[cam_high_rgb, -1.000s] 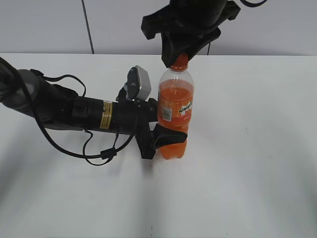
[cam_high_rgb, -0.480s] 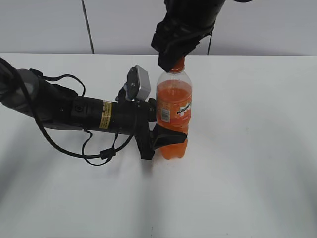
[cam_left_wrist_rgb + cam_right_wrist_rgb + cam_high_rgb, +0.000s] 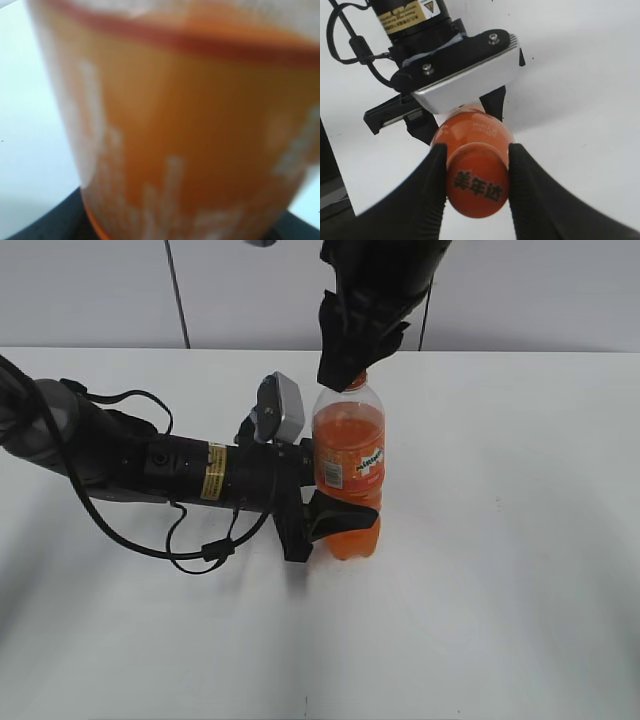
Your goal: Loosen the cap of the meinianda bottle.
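The meinianda bottle (image 3: pixel 349 465), clear plastic with orange drink and an orange label, stands upright mid-table. My left gripper (image 3: pixel 335 515) is shut on its ridged lower body from the left; the left wrist view shows only the blurred orange bottle (image 3: pixel 190 125) filling the frame. From above, my right gripper (image 3: pixel 345 365) comes down over the neck and hides most of the cap in the exterior view. In the right wrist view the orange cap (image 3: pixel 478 186), printed with dark characters, sits squeezed between my two black fingers (image 3: pixel 432 190), so the right gripper (image 3: pixel 477 182) is shut on it.
The white table (image 3: pixel 500 540) stretches around the bottle. My left arm (image 3: pixel 150 465) lies low across the left side with loose black cables (image 3: pixel 200 540) beside it. A grey wall (image 3: pixel 550 290) runs behind the table.
The right gripper has turned around the cap, its body swinging round above the bottle. The bottle has shifted slightly left. The left gripper keeps its hold.
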Action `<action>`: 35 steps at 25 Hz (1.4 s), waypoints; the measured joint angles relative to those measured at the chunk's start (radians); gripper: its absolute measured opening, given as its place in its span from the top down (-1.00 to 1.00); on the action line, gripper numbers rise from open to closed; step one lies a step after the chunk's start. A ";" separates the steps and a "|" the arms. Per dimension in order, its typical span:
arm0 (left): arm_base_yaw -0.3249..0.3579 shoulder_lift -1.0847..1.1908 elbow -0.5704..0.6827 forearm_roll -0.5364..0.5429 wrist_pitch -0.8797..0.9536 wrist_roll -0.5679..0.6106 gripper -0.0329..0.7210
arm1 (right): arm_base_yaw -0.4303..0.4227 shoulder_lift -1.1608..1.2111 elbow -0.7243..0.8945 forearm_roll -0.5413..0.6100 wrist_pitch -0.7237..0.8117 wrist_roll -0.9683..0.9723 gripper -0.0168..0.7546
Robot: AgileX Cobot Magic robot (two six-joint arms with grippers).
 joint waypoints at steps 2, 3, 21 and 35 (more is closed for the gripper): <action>-0.001 0.000 0.000 -0.001 0.000 0.000 -0.15 | 0.000 0.000 0.000 0.003 0.000 -0.048 0.24; -0.001 0.000 0.000 -0.001 0.000 0.000 -0.15 | 0.000 0.000 0.000 0.003 0.000 -0.074 0.24; 0.000 0.001 0.000 -0.002 -0.014 0.002 -0.15 | 0.000 0.000 -0.003 0.013 0.007 -0.553 0.24; 0.000 0.002 0.000 -0.008 -0.016 0.001 -0.15 | 0.000 0.000 -0.006 0.012 0.013 -0.838 0.24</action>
